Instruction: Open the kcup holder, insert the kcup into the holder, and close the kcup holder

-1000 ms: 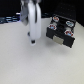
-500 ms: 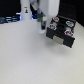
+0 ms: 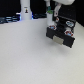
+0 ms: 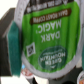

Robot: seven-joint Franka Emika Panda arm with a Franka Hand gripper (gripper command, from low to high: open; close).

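Now nearer the kcup holder (image 3: 61, 34), end effector (image 3: 54, 21) (blurred) seemingly pinching kcup (image 4: 49, 40).

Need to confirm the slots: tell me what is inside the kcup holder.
In the exterior view, the kcup holder shows round slots on top; the gripper covers part, but the uncovered slots hold kcups with red and blue-white lids. The wrist view shows mostly the kcup.

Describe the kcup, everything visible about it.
The kcup fills nearly the whole wrist view, so it sits very close to that camera. Its round top is a bright green foil-like lid with a white rim and white lettering that reads "DARK MAGIC" and "GREEN MOUNTAIN". A pale edge of the cup body shows beside the lid. The picture is blurred, but a finger with a teal pad can be made out on the left, against the cup. In the exterior view the pod itself is small but can be picked out near the kcup holder.
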